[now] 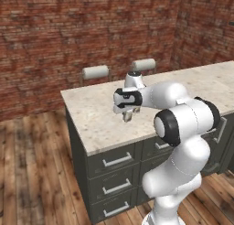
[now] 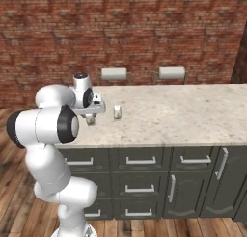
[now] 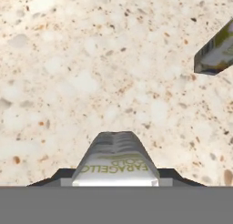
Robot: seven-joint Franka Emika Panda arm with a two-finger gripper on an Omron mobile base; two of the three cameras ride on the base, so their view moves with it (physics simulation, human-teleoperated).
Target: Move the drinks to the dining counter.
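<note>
Carton in our claw, held just over the dining counter

Our gripper point(image 2: 90, 118) is clamped on a pale cream carton point(image 3: 115, 165), its long axis running down toward the speckled top of the dining counter point(image 2: 193, 111) directly below. A second carton point(image 2: 117, 111) already stands upright just beside it, toward the counter's middle. We judge the coming move is straight down, keeping clear of that neighbour.

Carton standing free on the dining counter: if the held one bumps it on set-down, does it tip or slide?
The free carton is small and stands upright, taller than wide, so a bump up high would likely tip it. A low nudge would probably slide it, since the stone dining counter looks smooth. The held carton sits between the fingers.
</note>
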